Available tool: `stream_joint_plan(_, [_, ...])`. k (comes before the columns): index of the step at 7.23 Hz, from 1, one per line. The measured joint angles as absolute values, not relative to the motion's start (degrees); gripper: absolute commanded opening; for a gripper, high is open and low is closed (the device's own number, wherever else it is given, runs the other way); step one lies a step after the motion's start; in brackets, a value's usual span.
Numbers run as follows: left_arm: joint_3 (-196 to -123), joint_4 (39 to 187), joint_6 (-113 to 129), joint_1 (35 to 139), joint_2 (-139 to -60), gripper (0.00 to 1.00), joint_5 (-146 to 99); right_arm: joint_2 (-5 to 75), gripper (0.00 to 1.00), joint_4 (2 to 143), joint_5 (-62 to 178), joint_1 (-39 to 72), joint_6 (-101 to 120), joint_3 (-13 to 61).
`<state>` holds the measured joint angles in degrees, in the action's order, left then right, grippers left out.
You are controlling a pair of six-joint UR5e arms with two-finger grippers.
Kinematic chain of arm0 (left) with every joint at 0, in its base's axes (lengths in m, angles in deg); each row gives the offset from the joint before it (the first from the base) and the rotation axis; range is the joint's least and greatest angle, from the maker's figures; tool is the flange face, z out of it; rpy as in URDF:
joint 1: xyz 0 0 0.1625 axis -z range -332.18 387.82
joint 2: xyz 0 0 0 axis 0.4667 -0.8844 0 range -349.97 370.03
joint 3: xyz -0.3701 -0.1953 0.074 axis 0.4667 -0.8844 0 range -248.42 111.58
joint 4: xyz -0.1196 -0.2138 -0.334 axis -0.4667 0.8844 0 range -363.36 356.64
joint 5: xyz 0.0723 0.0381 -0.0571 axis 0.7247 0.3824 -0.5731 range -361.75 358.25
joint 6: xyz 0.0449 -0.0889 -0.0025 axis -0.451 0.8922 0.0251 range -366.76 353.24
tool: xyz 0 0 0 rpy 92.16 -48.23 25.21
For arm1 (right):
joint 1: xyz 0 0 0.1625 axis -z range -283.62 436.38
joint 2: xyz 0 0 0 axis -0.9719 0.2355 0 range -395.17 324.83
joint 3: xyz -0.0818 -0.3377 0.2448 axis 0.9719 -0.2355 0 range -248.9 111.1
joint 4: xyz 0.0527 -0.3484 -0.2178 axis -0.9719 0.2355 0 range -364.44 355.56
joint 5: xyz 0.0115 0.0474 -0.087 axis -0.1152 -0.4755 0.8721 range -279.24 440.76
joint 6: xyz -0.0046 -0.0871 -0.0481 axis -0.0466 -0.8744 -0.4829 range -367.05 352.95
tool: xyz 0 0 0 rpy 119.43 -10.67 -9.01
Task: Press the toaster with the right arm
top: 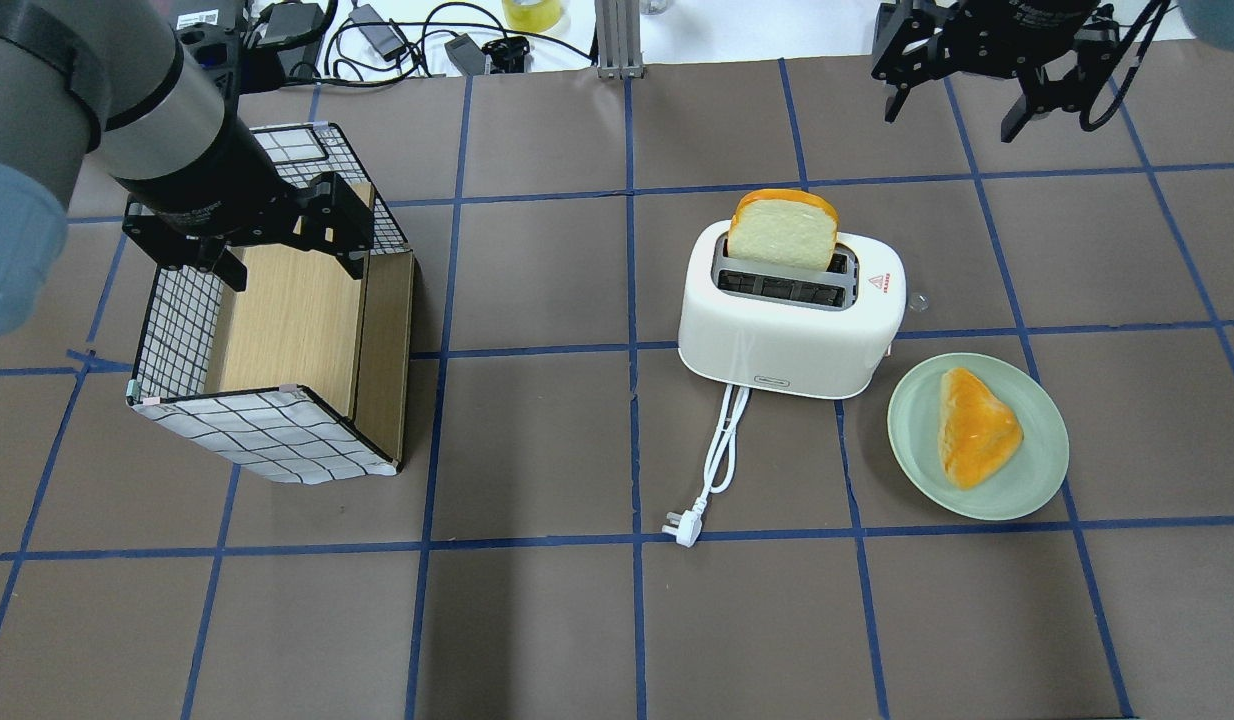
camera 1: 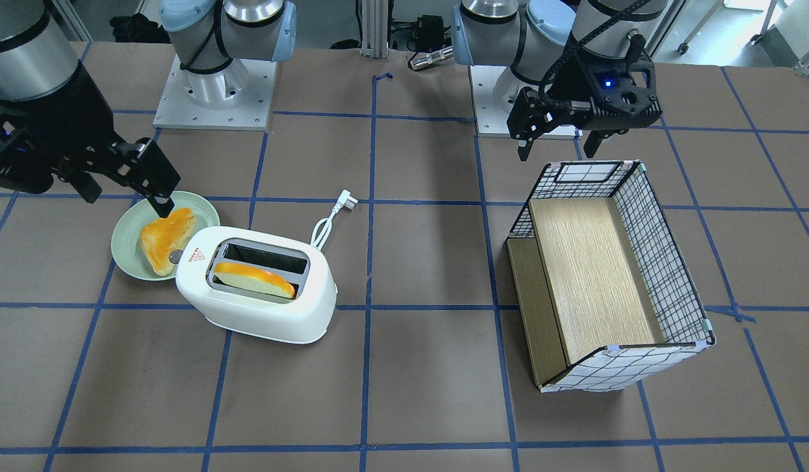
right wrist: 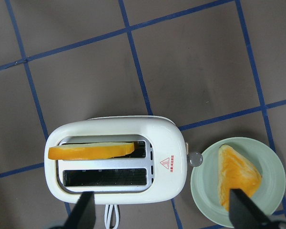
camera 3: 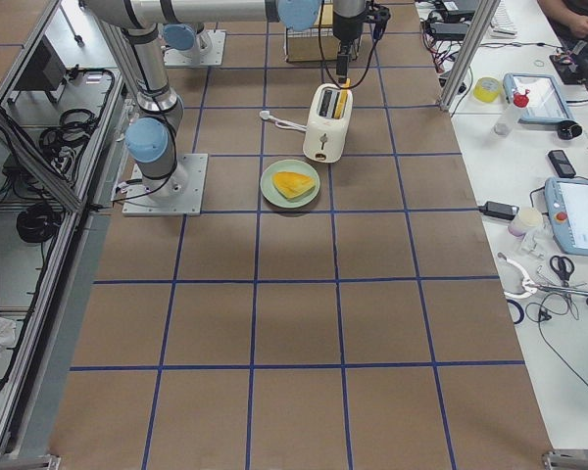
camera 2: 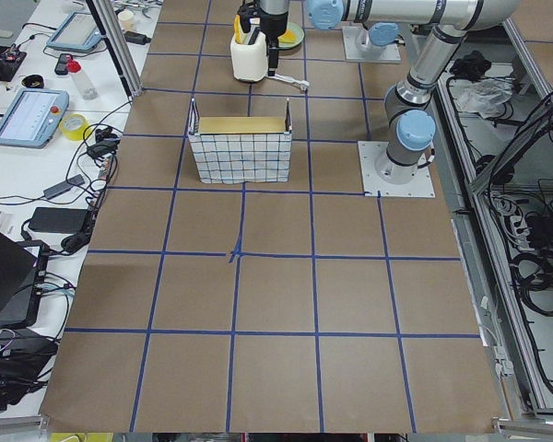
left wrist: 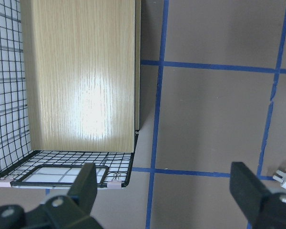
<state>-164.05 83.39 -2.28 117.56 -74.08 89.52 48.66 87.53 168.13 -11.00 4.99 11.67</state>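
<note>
The white two-slot toaster (top: 777, 340) stands right of centre on the table, with a red triangle sticker on top and a grey knob (right wrist: 195, 159) on the end facing the plate. A bread slice (top: 782, 230) stands in one slot; the other slot is empty. My right gripper (top: 952, 120) is open and empty. It hangs high in the air, apart from the toaster, and its wrist view looks straight down on the toaster (right wrist: 114, 129). In the front view the right gripper (camera 1: 126, 200) shows over the plate. My left gripper (top: 292, 270) is open and empty above the wire basket.
A green plate (top: 1037, 480) with a piece of bread lies beside the toaster's knob end. The toaster's white cord and plug (top: 682, 528) trail toward the robot. A wire-grid basket (top: 267, 435) with a wooden floor stands on the left half of the table.
</note>
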Motion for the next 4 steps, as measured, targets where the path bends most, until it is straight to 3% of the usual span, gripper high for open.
stream_joint_plan(4, [-164.0, 83.4, -2.3, 117.6, -74.1, 1.00, 89.5, 48.5, 1.00, 88.3, 168.1, -11.6, -1.9, 12.0])
